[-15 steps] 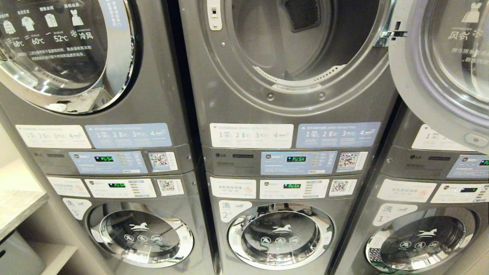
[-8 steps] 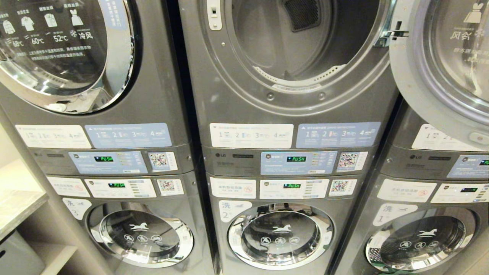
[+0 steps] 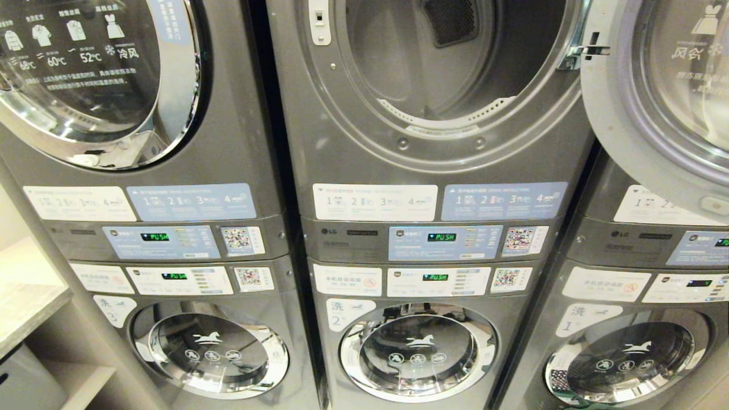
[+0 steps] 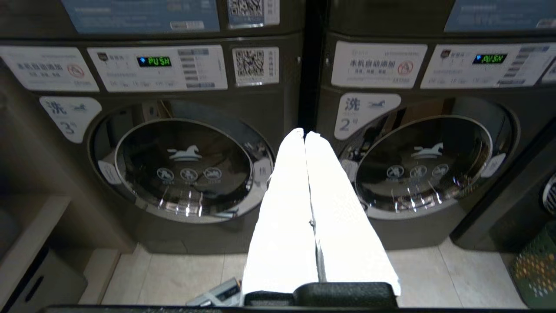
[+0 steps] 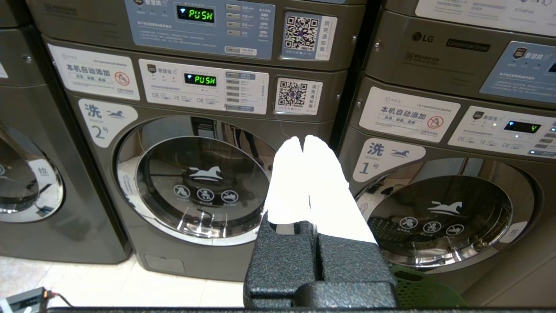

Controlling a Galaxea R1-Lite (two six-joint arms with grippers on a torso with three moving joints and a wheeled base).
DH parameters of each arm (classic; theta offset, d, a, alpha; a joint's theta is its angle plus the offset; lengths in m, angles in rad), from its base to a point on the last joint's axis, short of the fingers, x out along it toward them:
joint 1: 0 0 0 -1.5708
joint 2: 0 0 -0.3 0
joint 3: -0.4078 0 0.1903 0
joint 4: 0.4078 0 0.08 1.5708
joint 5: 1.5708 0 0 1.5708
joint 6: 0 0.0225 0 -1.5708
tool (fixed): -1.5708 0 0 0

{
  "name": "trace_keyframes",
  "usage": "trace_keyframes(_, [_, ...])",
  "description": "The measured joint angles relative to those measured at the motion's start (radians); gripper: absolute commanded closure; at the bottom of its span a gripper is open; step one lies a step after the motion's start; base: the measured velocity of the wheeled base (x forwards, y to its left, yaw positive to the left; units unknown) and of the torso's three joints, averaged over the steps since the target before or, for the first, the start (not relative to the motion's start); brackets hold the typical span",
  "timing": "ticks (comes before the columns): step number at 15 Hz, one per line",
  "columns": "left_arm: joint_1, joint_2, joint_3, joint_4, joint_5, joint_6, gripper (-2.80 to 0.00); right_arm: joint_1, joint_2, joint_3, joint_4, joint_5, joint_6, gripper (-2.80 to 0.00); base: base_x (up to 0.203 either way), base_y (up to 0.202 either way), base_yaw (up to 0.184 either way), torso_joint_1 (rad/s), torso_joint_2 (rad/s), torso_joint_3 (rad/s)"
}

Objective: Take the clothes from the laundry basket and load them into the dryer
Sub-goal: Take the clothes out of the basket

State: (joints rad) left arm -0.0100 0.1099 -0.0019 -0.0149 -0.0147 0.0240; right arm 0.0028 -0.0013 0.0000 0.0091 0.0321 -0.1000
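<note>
Washer 2 [image 5: 195, 187]: door shut, ahead of right pincer.
Washer 3 [image 4: 182, 169]: door shut.
Floor [image 4: 182, 274]: pale tiles, below.

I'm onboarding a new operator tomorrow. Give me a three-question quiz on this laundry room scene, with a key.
1. True or false: the door of the middle dryer stands open.
2. Multiple choice: what does the left gripper hold? A) a shirt B) a towel C) nothing
3. Fill in: the green laundry basket stands on the floor in front of washer number ___.

Key
1. True; it is swung to the right and the drum looks empty.
2. C; its fingers are pressed together with nothing between them, as are those of the right gripper.
3. 1.
</note>
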Motion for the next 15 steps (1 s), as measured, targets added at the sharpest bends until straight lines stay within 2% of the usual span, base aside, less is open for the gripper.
trace_keyframes(5, [0.007, -0.098, 0.001, 0.024, 0.013, 0.033, 0.0, 0.0, 0.0, 0.0, 0.0, 0.001, -0.002, 0.0, 0.0, 0.0, 0.0, 0.0, 0.0, 0.0])
trace_keyframes(15, [0.007, -0.11, 0.002, 0.026, 0.009, 0.047, 0.0, 0.0, 0.0, 0.0, 0.0, -0.002, 0.005, 0.0, 0.0, 0.0, 0.0, 0.0, 0.0, 0.0])
